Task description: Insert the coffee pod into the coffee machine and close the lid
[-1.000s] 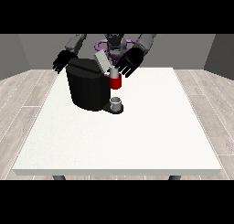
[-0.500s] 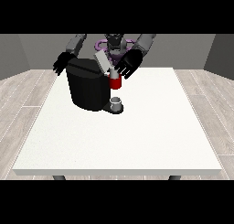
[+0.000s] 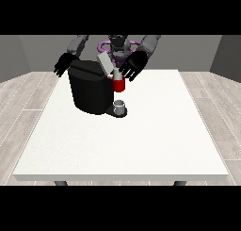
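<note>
With its lid [image 3: 105,63] still raised, the coffee machine [image 3: 92,87] is waiting as the hand at the view's right [image 3: 133,66] keeps hovering, fingers spread and empty, just above a red thing at the machine [image 3: 118,85], little changed; a small white pod-like piece is showing at the red thing's top.

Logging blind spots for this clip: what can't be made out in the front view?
- Black coffee machine: its back is hidden by its own body.
- Grey cup-like thing at its base: too small to identify.
- Hand at the view's right: whether it touches the red thing at the machine is unclear.
</note>
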